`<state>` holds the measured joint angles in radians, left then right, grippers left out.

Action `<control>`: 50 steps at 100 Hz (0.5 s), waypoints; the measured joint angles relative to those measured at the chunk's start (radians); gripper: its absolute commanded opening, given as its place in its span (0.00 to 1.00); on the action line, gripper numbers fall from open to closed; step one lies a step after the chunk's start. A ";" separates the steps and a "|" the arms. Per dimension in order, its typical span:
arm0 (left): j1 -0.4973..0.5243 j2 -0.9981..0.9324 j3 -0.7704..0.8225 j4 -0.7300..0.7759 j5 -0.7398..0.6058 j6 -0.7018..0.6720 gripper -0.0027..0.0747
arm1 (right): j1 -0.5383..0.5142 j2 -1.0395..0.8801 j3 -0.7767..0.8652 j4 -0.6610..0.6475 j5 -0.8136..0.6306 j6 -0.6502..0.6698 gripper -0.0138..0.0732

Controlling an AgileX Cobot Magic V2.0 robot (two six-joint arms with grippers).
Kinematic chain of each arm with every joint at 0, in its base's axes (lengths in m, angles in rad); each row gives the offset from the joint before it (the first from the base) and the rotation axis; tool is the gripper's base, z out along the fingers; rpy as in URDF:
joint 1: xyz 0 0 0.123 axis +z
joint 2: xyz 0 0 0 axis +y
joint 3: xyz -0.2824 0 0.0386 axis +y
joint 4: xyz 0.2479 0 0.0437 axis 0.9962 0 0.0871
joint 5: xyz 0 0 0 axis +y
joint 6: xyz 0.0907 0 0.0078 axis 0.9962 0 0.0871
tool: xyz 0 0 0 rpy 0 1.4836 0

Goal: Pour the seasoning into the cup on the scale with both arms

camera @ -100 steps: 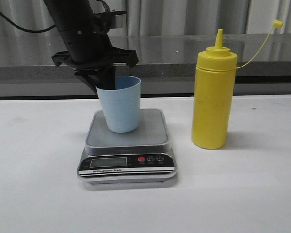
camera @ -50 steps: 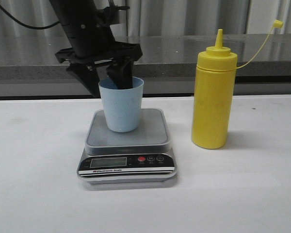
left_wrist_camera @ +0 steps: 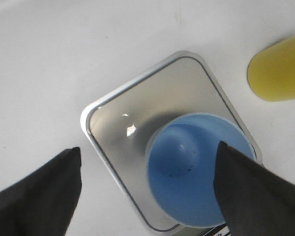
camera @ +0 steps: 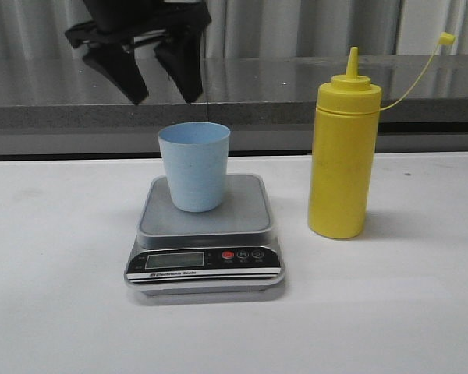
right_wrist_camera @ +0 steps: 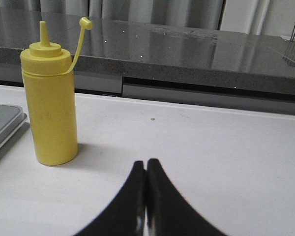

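Cup point(camera: 193, 165) stands upright on the grey platform of the scale point(camera: 205, 234), near its middle; nothing touches it. Left end effector point(camera: 161, 72) hangs directly above the cup, fingers spread wide, clear of the rim. In the left wrist view the right-hand dark finger overlaps the cup's open mouth and the left-hand one is well off to the left, and the interior looks empty apart from a few tiny specks, so no seasoning is in it yet. Judgement: cup is already where it needs to be for weighing, and the wide, raised left end effector suggests placing is done and the cup is free to register on the scale alone. Display point(camera: 174, 260) too small to read. Yellow squeeze bottle point(camera: 342, 152) stands upright on the white desk point(camera: 405, 312), off to the far side of the scale from the left end effector, apart from the scale; its cap point(camera: 448, 37) dangles off on the tether, nozzle open. Right end effector point(right_wrist_camera: 146, 189) is high over the desk, fingers pressed together, holding nothing, with the bottle ahead of it and off to one side, well apart. Judgement: next step is for the right arm to open and take the bottle.
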<state>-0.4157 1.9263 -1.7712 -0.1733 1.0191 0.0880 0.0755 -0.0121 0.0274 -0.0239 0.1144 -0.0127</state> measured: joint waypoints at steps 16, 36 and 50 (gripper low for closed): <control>0.055 -0.097 0.020 0.000 -0.043 0.000 0.69 | 0.000 0.000 0.000 0.000 0.000 0.000 0.08; 0.116 -0.277 0.136 0.000 -0.137 0.000 0.60 | 0.000 0.000 0.000 0.000 0.000 0.000 0.08; 0.148 -0.426 0.288 -0.001 -0.246 0.000 0.60 | 0.000 0.000 0.000 0.000 0.000 0.000 0.08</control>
<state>-0.2679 1.5003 -1.4836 -0.1740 0.7728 0.0880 0.0755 -0.0121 0.0274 -0.0239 0.1144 -0.0127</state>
